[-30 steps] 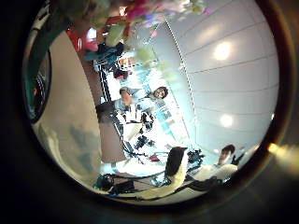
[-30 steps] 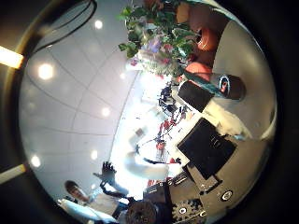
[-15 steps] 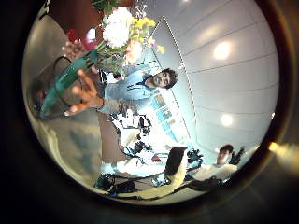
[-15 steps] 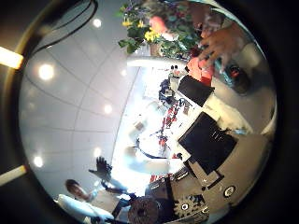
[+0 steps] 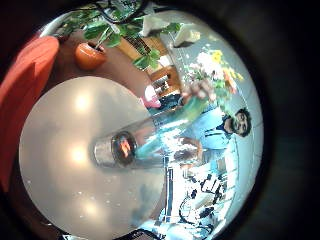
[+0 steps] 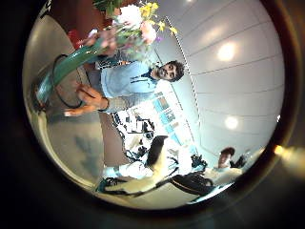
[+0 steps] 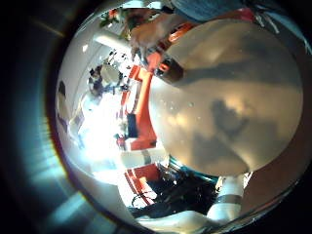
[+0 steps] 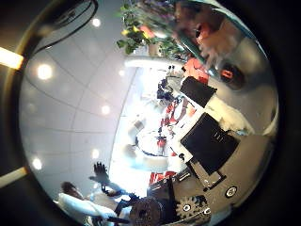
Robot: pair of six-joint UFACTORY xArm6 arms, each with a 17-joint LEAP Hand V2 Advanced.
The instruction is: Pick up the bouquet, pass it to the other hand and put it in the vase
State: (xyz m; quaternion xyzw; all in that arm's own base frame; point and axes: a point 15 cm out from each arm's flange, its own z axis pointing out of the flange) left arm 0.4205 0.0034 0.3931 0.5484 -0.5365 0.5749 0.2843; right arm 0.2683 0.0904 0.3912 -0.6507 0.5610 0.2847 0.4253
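A pale round table (image 5: 70,150) stands under a panelled ceiling (image 8: 66,104) with round lights (image 8: 44,72).

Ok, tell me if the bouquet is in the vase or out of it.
In. The bouquet has its stems down inside the clear vase, which stands on the round table, with a person's hands up by its mouth.

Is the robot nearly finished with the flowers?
It seems it has finished. A person's hand is holding the tall glass vase on the round table, with the bunch of flowers apparently in it. No palm view shows the robot holding anything. Picking up, passing and placing all look done.
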